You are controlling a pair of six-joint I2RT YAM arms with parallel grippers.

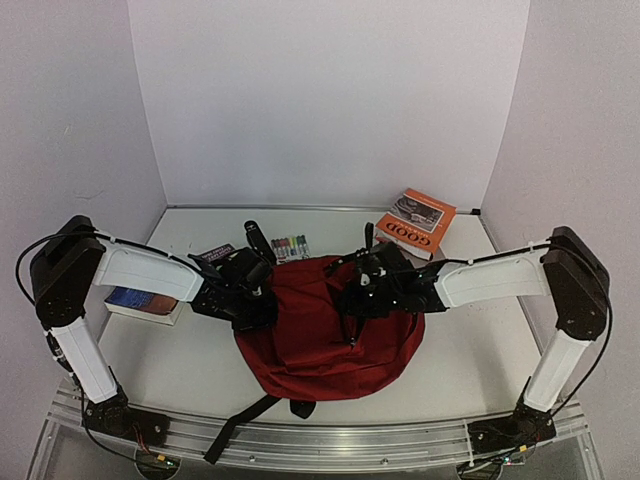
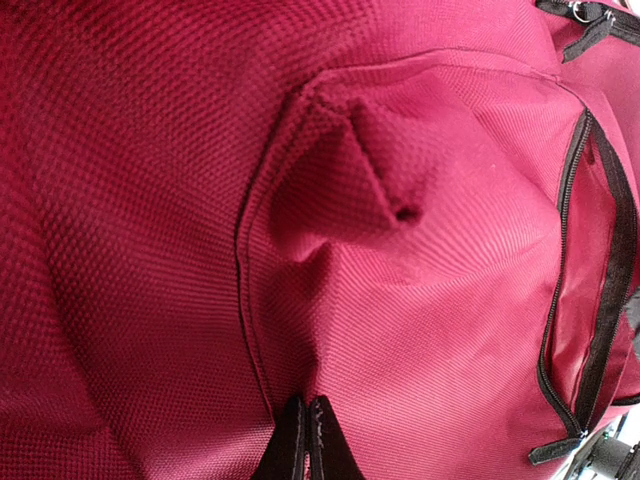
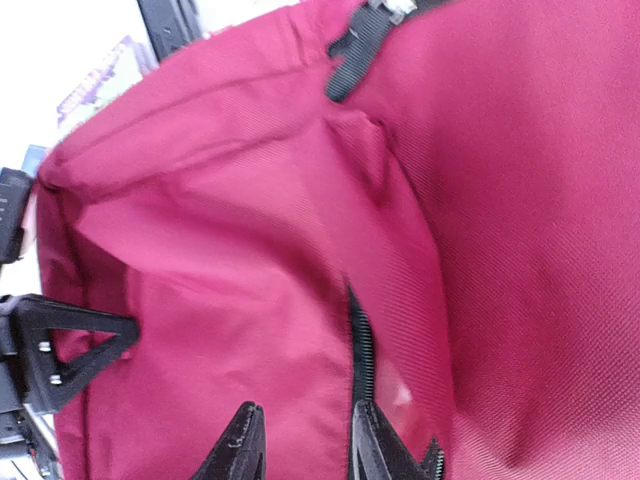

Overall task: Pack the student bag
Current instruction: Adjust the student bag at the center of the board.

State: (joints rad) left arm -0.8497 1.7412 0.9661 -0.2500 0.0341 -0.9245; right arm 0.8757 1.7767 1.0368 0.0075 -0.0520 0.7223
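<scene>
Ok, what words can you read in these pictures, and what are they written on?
"GOOD": on the orange book; the rest of its cover print is too small to read.
On the blue book: too blurred to read.
On the marker pack: too small to read.
On the student bag: no words show in any view.

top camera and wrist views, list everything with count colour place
student bag: 1, dark red with black straps, table centre
orange book: 1, orange, far right, behind the bag
markers: one set, mixed colours, far side of the bag
black object: 1, black, left of the markers, too small to name
booklet: 1, purplish, further left, partly hidden
blue book: 1, blue and white, left edge
table: 1, white
left gripper: 1, black, pinched shut on the bag fabric
right gripper: 1, black, open, against the bag fabric
</scene>
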